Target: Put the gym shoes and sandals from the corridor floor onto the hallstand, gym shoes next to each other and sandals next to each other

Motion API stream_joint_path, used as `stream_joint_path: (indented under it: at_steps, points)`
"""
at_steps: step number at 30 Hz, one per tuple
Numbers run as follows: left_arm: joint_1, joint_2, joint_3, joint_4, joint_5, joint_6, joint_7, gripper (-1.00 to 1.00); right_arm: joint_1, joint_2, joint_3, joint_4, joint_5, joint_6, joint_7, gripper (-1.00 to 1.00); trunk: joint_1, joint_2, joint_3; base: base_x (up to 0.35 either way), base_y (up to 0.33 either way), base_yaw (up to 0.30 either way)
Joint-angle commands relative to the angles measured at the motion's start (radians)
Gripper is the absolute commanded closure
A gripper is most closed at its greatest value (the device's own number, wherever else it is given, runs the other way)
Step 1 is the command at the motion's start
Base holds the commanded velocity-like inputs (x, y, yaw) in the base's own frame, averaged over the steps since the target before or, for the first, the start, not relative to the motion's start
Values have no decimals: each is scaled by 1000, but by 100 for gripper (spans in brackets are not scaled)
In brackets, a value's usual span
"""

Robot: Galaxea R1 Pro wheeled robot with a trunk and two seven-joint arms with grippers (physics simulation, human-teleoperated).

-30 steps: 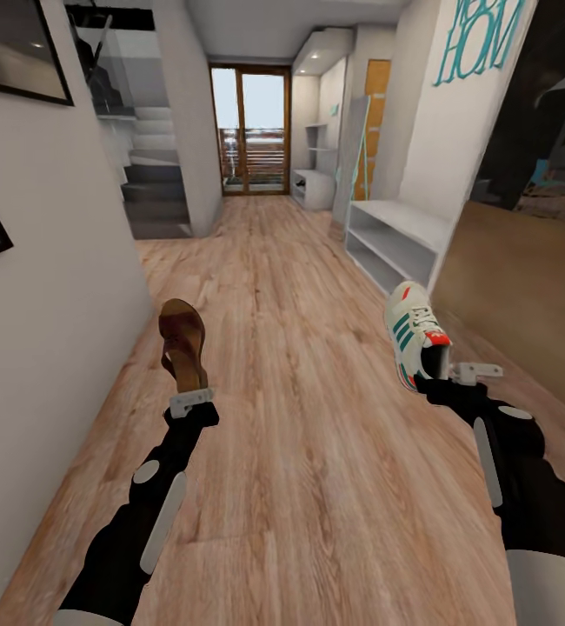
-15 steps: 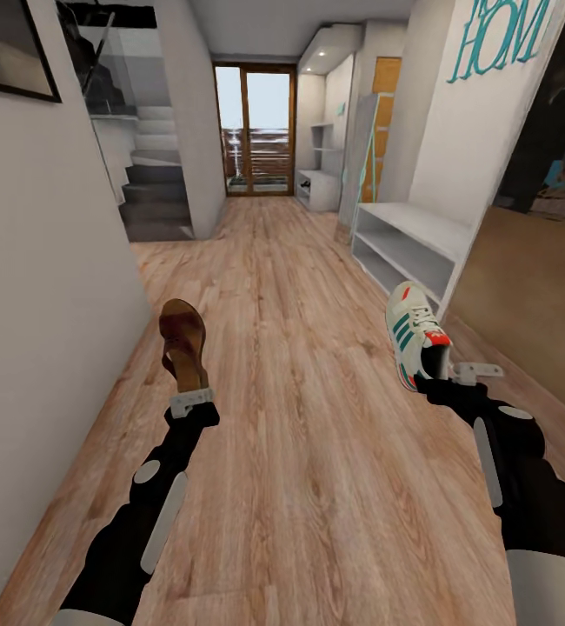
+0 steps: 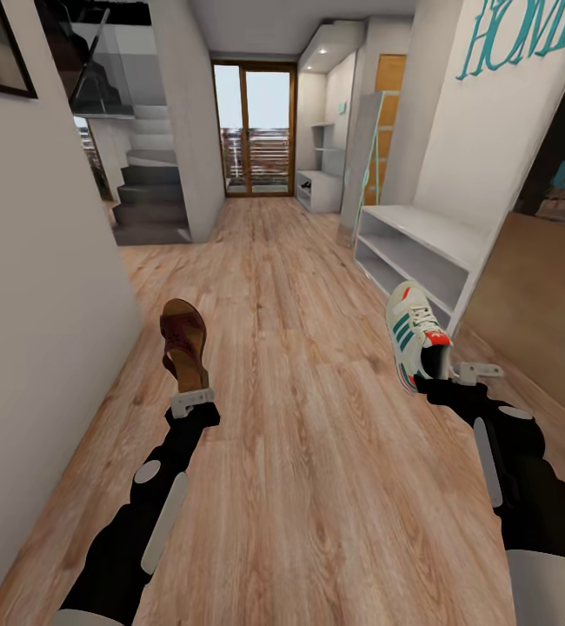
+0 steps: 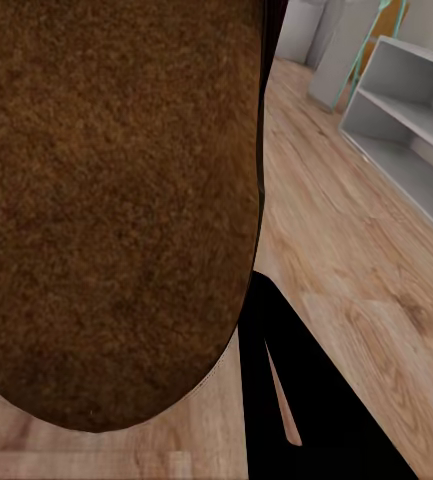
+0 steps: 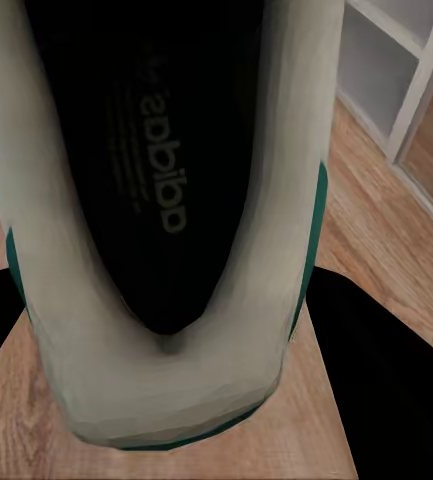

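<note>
As we face the corridor, both arms carry shoes.
Left gripper (image 3: 190,397) clamps sandal (image 3: 184,342); right gripper (image 3: 443,376) clamps gym shoe (image 3: 414,333), toes up.

I have a sandal (image 3: 184,341) up in my left gripper (image 3: 191,402) at near left and a gym shoe (image 3: 415,334) in my right gripper (image 3: 446,374) at near right. A low shelf unit (image 3: 422,243) stands against the right wall just beyond the shoe; the hallstand (image 3: 319,187) sits farther down on the right, stairs (image 3: 148,196) far left.
</note>
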Motion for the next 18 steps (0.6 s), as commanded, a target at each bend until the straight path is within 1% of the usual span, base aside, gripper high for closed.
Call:
stream_joint_path:
  at_steps: [1, 18]
  points:
    - [0, 0, -2, -2, 6, 6, 7, 100, -1, 0, -1, -1, 5, 5, 7, 100, 0, 0, -1, 345, 0, 0]
    - [-1, 0, -2, -2, 6, 6, 7, 100, -1, 0, -1, -1, 8, 5, 4, 100, 0, 0, -1, 345, 0, 0]
